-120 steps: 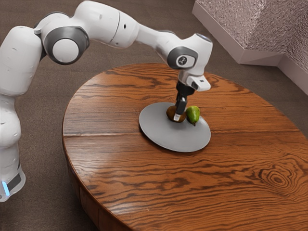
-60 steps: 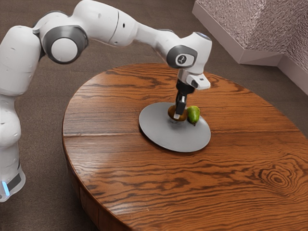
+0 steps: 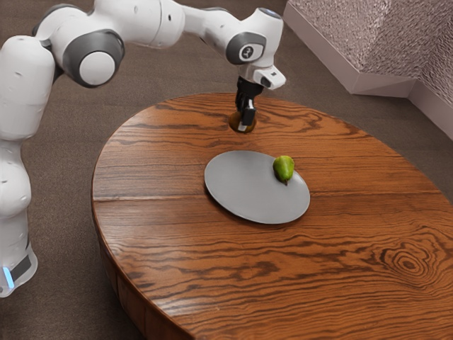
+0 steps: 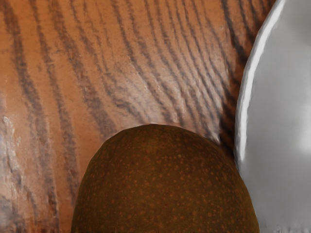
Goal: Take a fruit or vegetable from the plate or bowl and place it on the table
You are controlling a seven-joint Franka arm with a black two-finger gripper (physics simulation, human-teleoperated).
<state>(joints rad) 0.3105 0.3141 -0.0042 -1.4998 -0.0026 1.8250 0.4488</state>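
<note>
End effector (image 3: 244, 127) closed on the brown fruit (image 4: 165, 184), holding it aloft, off the plate (image 3: 248, 198) and just to one side. Table (image 3: 156, 248) seems to lie directly beneath the fruit; likely next: straight down, clear of the plate, then release.

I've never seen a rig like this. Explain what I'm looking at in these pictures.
The white machine is a robot arm, ending in a black two-finger gripper. The exterior view comes from a camera at the arm's side; the wrist view comes from a camera on its hand.

On the round wooden table lies a flat gray plate. A green pear rests on the plate, near its rim.

The gripper is shut on a rounded brown fruit, held in the air beyond the plate's edge. It is the big brown shape in the wrist view. Which fruit it is, I can't say for sure.
</note>
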